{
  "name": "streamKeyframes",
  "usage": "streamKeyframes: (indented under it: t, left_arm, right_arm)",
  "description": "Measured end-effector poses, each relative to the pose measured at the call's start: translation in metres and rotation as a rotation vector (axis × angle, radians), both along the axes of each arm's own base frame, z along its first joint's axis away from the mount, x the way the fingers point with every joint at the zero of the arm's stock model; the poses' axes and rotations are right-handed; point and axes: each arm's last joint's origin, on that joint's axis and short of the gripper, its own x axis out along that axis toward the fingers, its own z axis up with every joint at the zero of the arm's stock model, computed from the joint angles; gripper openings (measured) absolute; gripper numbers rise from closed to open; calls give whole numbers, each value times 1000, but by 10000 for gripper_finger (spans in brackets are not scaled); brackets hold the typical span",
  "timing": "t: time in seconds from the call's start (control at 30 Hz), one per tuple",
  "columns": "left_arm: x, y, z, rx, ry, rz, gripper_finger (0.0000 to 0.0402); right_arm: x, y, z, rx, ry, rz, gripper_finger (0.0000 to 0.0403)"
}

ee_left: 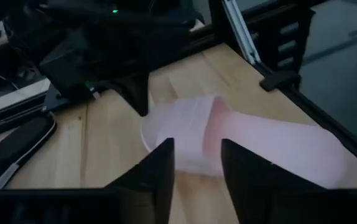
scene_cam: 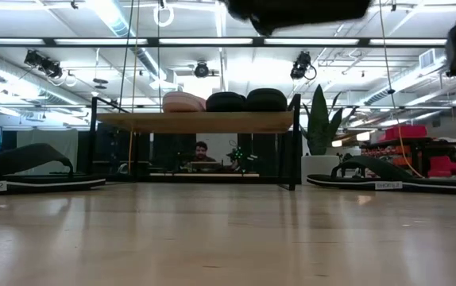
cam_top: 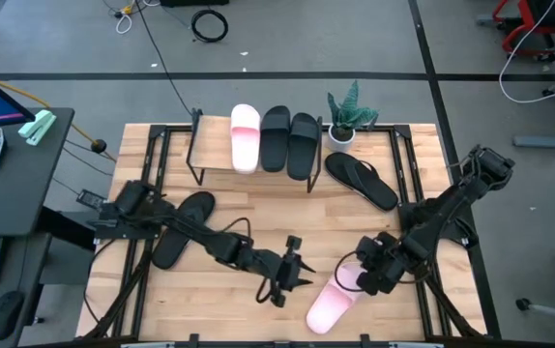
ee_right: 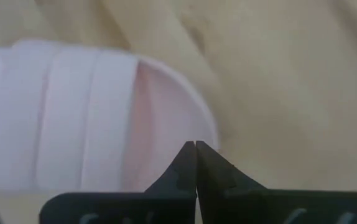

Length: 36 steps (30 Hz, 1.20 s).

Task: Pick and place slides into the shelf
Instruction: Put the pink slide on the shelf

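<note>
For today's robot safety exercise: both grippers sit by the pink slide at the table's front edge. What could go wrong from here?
1. The pink slide lies near the table's front edge; a nudge might push it off.
2. The left gripper and right gripper flank it closely, so the arms could collide.
3. The right gripper is shut, so it may shove rather than grasp.

Little lettering can be read. In the low view, the sole edge of the black flip-flop [scene_cam: 33, 181] lying by the left edge of the tabletop [scene_cam: 228, 238] carries white print ending "OES 2". The other black flip-flop [scene_cam: 387, 184], by the right edge, bears small white print on its sole edge, reading "SHOES" and ending in a character too small to make out.
</note>
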Motion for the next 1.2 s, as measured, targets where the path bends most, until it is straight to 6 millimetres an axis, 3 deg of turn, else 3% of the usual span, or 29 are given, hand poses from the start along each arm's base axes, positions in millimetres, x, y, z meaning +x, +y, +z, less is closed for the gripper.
streamKeyframes:
  t: [0.27, 0.67, 0.93, 1.07, 1.2]
  left_arm:
    - [20, 5, -34, 37, -93, 8, 180]
    - [17, -3, -34, -40, -85, 11, 170]
    - [18, -1, -33, -52, -91, 19, 169]
    - [18, -1, -34, -96, -79, 34, 169]
    - [16, -7, -34, -140, -64, 37, 169]
  right_arm:
    - [-3, 5, 0, -11, -37, -18, 0]
    - [14, 21, -23, 52, -40, -29, 0]
    - [56, 23, -39, 86, -227, 59, 0]
    - [78, 8, -39, 46, -322, 46, 0]
    - [90, -13, -45, -22, -290, 56, 0]
